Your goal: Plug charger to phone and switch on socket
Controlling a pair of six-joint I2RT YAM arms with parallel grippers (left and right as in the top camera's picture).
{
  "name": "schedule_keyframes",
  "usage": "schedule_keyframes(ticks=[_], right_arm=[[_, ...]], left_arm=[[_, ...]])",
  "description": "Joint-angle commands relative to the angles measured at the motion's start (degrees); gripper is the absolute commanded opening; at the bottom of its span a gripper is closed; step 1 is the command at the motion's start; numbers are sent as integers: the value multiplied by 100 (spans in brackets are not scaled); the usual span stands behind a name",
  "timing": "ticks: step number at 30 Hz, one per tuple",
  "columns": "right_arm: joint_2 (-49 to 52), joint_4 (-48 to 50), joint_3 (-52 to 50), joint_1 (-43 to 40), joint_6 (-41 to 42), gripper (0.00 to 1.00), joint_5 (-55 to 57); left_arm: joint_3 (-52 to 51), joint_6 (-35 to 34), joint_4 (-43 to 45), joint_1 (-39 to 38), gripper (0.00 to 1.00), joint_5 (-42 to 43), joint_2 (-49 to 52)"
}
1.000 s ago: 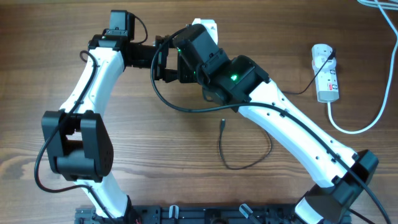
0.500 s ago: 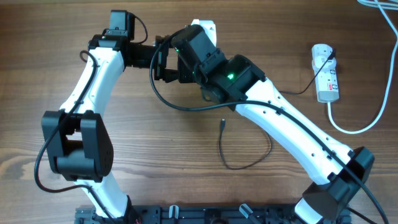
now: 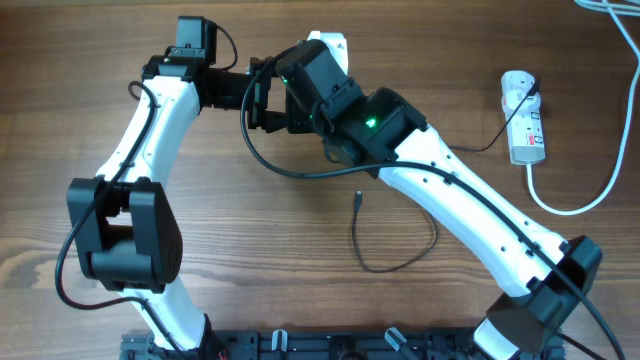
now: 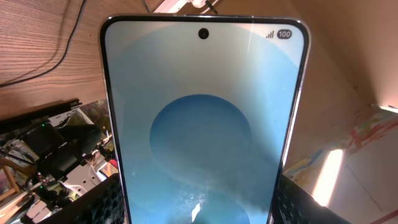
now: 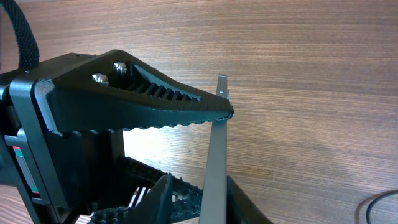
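Note:
The phone (image 4: 202, 124), its cyan-teal screen lit, is held off the table between the dark padded jaws of my left gripper (image 4: 199, 208). In the right wrist view it shows edge-on (image 5: 214, 162) between the fingers of my right gripper (image 5: 211, 202), which close on its two faces. In the overhead view both grippers, left (image 3: 262, 100) and right (image 3: 300, 72), meet at the back centre, and the phone is mostly hidden there. The charger (image 3: 400, 262) loops on the table, its plug tip (image 3: 358, 197) free. The socket (image 3: 525, 130) lies at the far right.
A thicker white cable (image 3: 600, 195) curves from the socket toward the right edge and back corner. The right arm spans the table diagonally above the charger loop. A black rail runs along the front edge (image 3: 330, 345).
The right arm shifted slightly to the left early on; since then nothing has visibly moved. Both grippers stay at the phone.

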Motion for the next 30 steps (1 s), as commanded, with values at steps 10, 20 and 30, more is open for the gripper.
schedule_keyframes(ticks=[10,20,30], right_arm=[[114,28,90,-31,37,15,118],[111,63,90,-31,195,5,120],[90,39,92,-103,1014,4,356]], left_arm=[[125,7,22,31,61,304,-184],[125,7,22,31,65,306,-184],[125,7,94,31,100,304,-184]])
